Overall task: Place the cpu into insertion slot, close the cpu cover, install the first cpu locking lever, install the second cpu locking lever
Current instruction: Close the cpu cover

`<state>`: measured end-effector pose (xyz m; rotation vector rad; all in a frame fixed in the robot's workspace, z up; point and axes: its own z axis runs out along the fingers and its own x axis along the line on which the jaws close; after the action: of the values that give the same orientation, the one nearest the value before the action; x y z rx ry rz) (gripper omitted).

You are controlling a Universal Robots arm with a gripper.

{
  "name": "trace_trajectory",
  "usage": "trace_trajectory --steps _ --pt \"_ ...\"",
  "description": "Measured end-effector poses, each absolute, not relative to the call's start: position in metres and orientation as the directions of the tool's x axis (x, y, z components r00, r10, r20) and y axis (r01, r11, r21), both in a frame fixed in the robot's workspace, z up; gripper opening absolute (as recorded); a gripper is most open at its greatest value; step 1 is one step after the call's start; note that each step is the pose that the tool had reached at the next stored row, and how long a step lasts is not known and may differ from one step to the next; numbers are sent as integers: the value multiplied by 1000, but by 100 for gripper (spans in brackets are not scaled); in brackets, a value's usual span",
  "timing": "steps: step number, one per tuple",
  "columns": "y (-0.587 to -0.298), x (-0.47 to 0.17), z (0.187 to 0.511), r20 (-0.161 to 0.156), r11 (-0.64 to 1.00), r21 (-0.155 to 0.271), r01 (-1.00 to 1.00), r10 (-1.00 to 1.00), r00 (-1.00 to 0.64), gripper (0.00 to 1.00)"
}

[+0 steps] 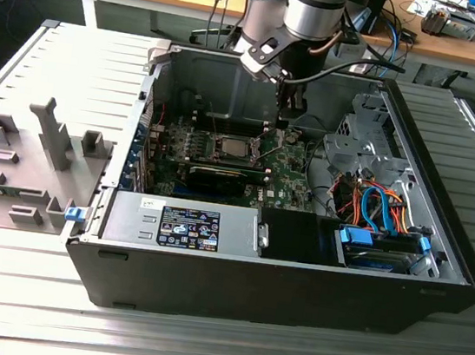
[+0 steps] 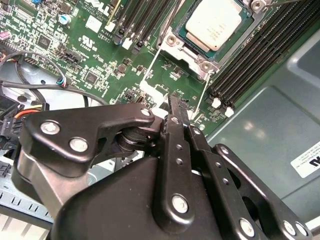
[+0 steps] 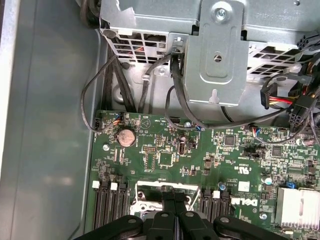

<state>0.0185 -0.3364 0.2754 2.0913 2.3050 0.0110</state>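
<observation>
Exterior view: open computer case (image 1: 294,281) lies on its side on the ribbed metal desk (image 1: 199,339); the arm (image 1: 317,4) reaches down into it from above; the tool (image 1: 286,124) hangs low over the green motherboard (image 1: 292,163), just beside the insertion slot (image 1: 213,146), on the exterior view's right of it; a pale square face shows inside the slot; a bundle of orange and blue cables (image 1: 374,204) lies further to the exterior view's right, well apart from the tool.

Second wrist view: the cpu (image 2: 216,22) is seated in the slot, silver-grey face up; the cpu cover (image 2: 192,52) stands open, swung up off it toward the tool, chip face uncovered; long black memory slots (image 2: 250,50) flank the socket; one thin side of the cover's frame runs from a socket corner out over the board; the frame's other side (image 2: 202,97) runs from the next corner toward the tool tip; cannot tell whether either lever is latched; tool fingers (image 2: 175,130) clenched together, no gap, nothing seen between them; tip near the cover's raised edge, between its two sides.

First wrist view: fingers again pressed tight, tip at the open cpu cover's silvery frame; coin battery (image 3: 126,136) on the board beyond; metal drive cage (image 3: 215,55) past the board's edge, black leads (image 3: 107,95) trailing from it.
</observation>
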Motion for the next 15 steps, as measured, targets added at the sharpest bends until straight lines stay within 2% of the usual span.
trace_trajectory --steps 12,15 --pt "-334 28 274 -17 97 24 995 995 -97 11" --pt "-334 32 274 -12 97 -25 995 995 -97 11"
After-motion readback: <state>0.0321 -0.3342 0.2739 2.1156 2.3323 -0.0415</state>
